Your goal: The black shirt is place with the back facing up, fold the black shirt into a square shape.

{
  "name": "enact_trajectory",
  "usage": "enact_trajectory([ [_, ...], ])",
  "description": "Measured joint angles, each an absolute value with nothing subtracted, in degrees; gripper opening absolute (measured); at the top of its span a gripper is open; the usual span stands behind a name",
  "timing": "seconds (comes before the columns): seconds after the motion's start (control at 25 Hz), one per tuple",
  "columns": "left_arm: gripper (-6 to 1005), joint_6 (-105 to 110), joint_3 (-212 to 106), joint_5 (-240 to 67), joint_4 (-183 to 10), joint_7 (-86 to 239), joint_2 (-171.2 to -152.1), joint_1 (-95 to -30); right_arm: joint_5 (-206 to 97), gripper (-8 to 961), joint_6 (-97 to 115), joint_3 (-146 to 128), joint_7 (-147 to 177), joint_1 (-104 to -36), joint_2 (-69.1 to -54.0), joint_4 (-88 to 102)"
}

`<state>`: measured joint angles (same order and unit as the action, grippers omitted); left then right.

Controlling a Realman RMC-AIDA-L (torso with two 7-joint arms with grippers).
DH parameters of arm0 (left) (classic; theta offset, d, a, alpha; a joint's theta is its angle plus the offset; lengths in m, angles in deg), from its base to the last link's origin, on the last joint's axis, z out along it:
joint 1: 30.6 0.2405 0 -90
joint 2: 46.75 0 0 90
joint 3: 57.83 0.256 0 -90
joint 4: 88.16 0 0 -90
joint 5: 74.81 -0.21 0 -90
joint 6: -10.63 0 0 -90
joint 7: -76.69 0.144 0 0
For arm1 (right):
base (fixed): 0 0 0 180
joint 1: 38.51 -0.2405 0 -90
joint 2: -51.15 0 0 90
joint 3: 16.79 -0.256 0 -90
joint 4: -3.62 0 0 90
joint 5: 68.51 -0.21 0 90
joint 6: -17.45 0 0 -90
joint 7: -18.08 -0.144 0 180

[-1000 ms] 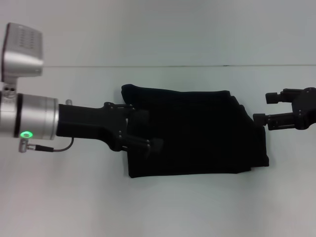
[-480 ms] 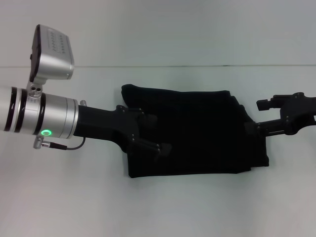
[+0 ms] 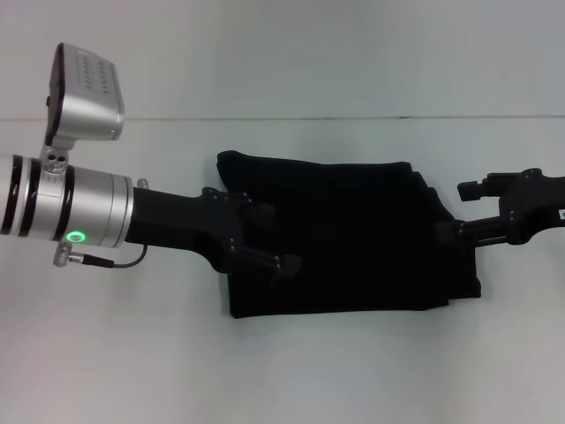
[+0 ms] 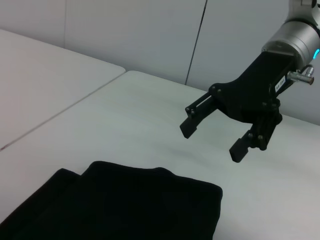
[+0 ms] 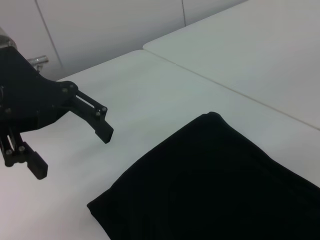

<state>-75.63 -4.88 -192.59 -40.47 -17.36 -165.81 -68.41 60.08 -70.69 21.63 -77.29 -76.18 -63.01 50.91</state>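
The black shirt lies folded into a thick, roughly rectangular pad in the middle of the white table. My left gripper hovers open over the shirt's left edge, holding nothing. My right gripper is open at the shirt's right edge, its lower finger over the fabric. The left wrist view shows the shirt with the right gripper open above the table beyond it. In the right wrist view the shirt fills the lower part and the left gripper is open beside its corner.
A seam line runs across the table behind the shirt. White wall panels stand past the table's far edge. Bare tabletop surrounds the shirt on all sides.
My left arm reached further right over the shirt's left edge and its wrist turned. My right gripper moved slightly left and lower, still above the shirt's right edge. The shirt has kept its shape.
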Motion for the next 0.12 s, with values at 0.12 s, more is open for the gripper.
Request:
enact_trajectory([
  [0.12, 950, -75.51, -4.99, -192.50, -40.43, -17.36, -165.76, -68.33, 60.08, 927, -70.54, 21.55, -77.30, -76.13, -63.01, 50.75],
])
